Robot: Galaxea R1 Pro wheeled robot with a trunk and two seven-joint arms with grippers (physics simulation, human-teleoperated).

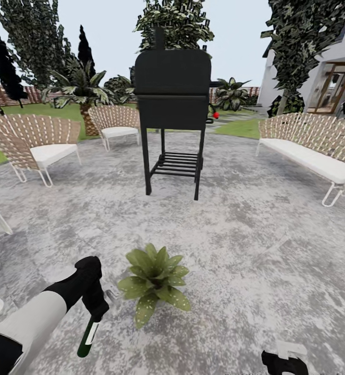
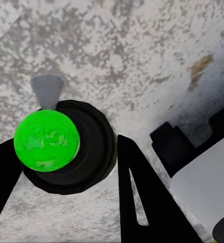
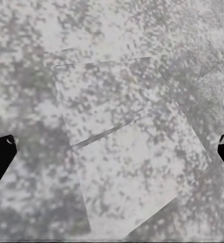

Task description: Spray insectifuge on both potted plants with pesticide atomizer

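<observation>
The pesticide atomizer hangs below my left gripper, which is shut on it; the bottle is dark green with a pale label. In the left wrist view the atomizer is a dark round body with a bright green face and a grey nozzle, clamped between the black fingers. One potted plant, a low rosette of speckled green leaves, stands on the grey patio just right of the atomizer; its pot is hidden by the leaves. My right gripper is low at the right, open over bare paving.
A black grill on a stand rises behind the plant. Wicker chairs with white cushions stand at the left, a wicker bench at the right. Beyond are lawn, a palm and a house.
</observation>
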